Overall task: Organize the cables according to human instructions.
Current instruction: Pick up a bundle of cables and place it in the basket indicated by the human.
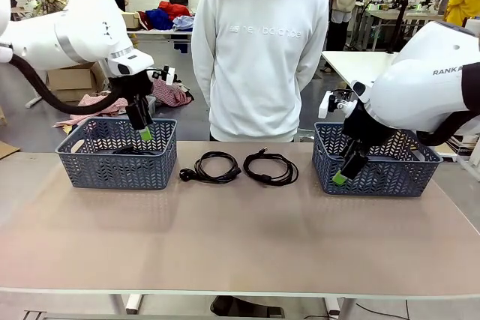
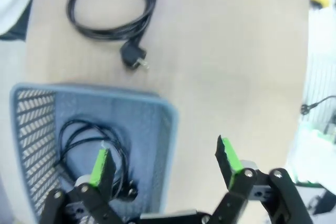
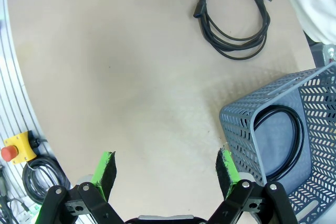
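Two cables [image 1: 216, 166] lie coiled on the table [image 1: 225, 245] between the left basket [image 1: 97, 174] and right basket [image 1: 390, 179]; each basket holds another. Your left gripper [image 1: 143, 131] and right gripper [image 1: 345, 174] stand spread, empty. Await the person's [image 1: 259, 58] cue, then descend onto one coil

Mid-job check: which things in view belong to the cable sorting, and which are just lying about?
Job: plug-end cable and second cable on the table; third cable in left basket; fourth cable in right basket.
Lying about: emergency-stop button, cardboard box, clothes on the floor.
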`<state>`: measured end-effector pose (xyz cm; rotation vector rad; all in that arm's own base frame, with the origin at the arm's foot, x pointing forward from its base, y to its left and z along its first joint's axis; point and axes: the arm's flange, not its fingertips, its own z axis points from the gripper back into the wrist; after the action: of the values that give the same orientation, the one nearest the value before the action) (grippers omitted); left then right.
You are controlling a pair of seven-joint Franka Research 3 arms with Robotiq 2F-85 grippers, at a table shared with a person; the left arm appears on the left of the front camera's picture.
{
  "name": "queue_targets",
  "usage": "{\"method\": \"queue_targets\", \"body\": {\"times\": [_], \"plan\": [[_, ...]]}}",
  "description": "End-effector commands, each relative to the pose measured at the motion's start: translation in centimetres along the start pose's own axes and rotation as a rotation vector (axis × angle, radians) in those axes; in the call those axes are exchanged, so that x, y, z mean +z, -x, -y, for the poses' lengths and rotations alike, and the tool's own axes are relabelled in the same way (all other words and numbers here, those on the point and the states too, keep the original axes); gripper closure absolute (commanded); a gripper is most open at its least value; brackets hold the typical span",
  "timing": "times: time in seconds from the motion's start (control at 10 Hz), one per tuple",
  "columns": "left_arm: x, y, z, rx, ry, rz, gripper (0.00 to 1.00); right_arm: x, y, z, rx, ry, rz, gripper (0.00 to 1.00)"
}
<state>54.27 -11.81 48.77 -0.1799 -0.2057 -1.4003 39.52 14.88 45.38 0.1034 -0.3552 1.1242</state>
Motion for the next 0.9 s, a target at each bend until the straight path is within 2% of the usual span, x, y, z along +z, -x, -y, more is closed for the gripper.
{"method": "queue_targets", "body": {"times": [0.0,0.4,0.8], "plan": [[-0.8,0.2,4.2,-0.05,0.004,0.097,0.0,0.1,0.0,0.0,-0.007,0.007,0.003,0.0],[-2.6,-1.6,9.5,-0.119,-0.042,0.18,0.0,0.1,0.0,0.0,-0.007,0.007,0.003,0.0],[-3.8,-2.7,11.4,-0.143,-0.052,0.152,0.0,0.1,0.0,0.0,-0.007,0.007,0.003,0.0]]}}
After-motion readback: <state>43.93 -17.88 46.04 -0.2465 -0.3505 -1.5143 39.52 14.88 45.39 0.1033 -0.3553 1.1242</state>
